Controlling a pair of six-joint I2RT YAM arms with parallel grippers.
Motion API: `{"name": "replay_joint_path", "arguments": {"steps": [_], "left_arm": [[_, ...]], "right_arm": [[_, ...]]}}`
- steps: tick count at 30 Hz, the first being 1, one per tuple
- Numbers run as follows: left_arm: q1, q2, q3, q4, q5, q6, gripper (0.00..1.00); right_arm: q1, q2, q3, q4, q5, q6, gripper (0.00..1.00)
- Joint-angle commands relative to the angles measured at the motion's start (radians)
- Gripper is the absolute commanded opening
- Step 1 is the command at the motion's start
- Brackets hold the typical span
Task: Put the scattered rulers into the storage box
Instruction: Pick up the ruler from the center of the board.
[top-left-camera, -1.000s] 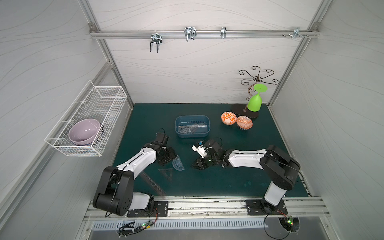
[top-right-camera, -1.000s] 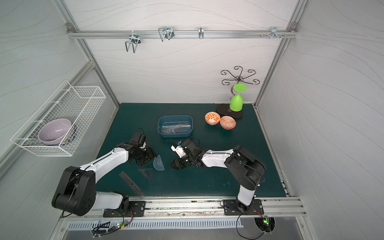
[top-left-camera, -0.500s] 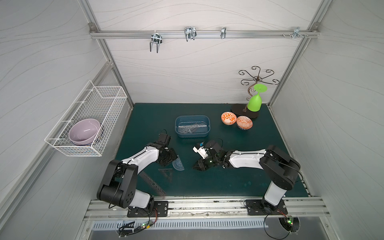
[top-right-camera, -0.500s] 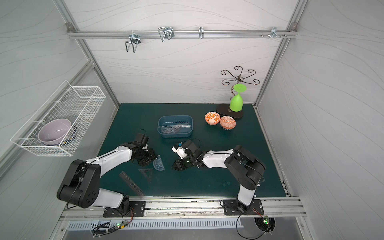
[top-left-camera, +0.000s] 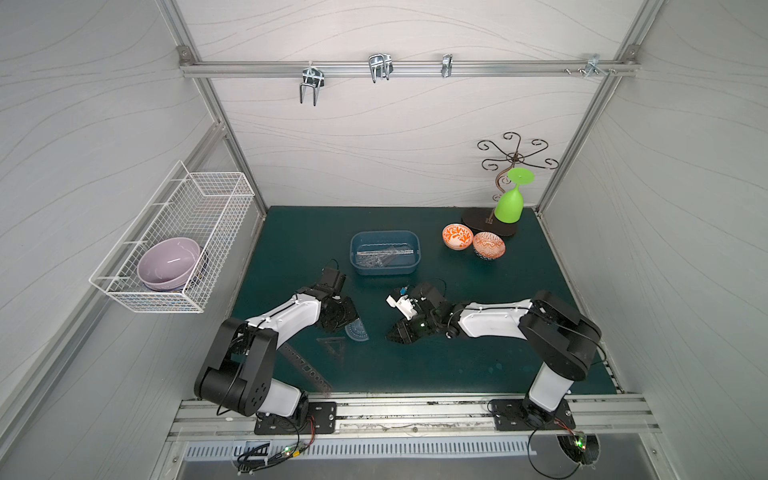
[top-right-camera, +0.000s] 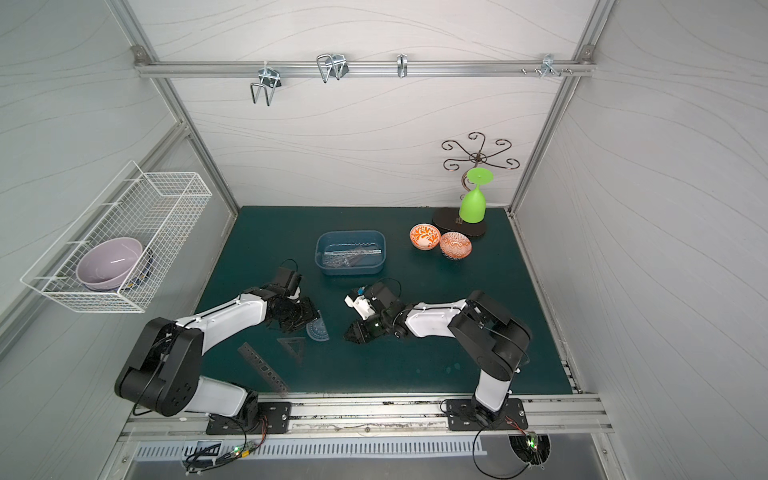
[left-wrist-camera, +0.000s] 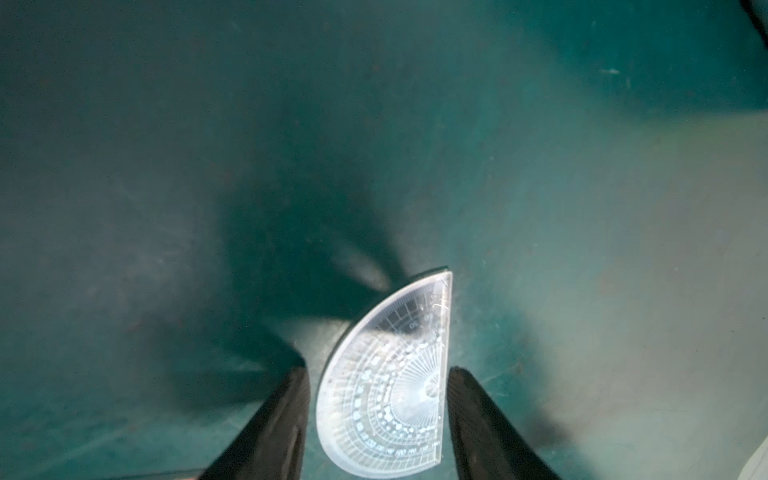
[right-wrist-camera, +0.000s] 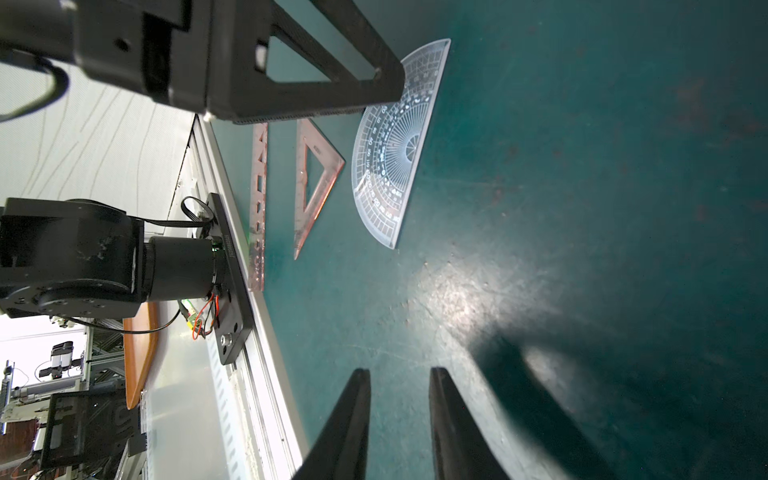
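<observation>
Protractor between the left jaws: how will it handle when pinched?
Protractor looks thin, rigid and light; probably won't flex. It lies flat on the mat, so the left gripper likely catches only its edges and may slip. Clear smooth plastic probably slides when pushed.

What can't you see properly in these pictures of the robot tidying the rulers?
- Rulers in the storage box: both top views, see-through, overlapping, too small to count.
- Protractor: both top views, one edge hidden under the left end effector.
- Stencil ruler: right wrist view, one end behind that end effector.
- Below the purple bowl in the wire basket: top views, the bowl covers it.
</observation>
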Motion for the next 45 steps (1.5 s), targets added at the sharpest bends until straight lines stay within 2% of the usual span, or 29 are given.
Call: {"name": "replay_joint_path", "arguments": {"steps": [1,14,25,28,33,37,40,45], "left_arm": [[0.009,0.011,0.005,0.009,0.016,0.001,0.96],[0.026,0.002,-0.002,0.021,0.037,-0.006,0.96],[0.027,-0.031,-0.017,0.028,0.046,-0.009,0.95],[0.027,-0.047,-0.033,0.030,0.053,-0.009,0.93],[0.022,-0.078,-0.105,0.033,0.102,-0.036,0.88],[-0.036,-0.096,-0.193,0.048,0.080,-0.076,0.85],[-0.069,-0.083,-0.247,0.080,0.051,-0.119,0.84],[-0.072,-0.007,-0.276,0.128,0.031,-0.164,0.82]], "right_arm": [[-0.008,0.007,-0.015,0.019,-0.012,-0.015,0.15],[-0.067,-0.109,-0.020,-0.072,-0.074,-0.075,0.40],[-0.086,-0.210,-0.012,-0.186,-0.121,-0.118,0.45],[-0.082,-0.261,-0.032,-0.232,-0.178,-0.149,0.44],[-0.039,-0.409,-0.222,-0.298,-0.315,-0.257,0.41],[0.042,-0.480,-0.381,-0.392,-0.424,-0.357,0.36],[0.114,-0.508,-0.503,-0.404,-0.424,-0.394,0.34],[0.205,-0.514,-0.640,-0.333,-0.451,-0.399,0.31]]}}
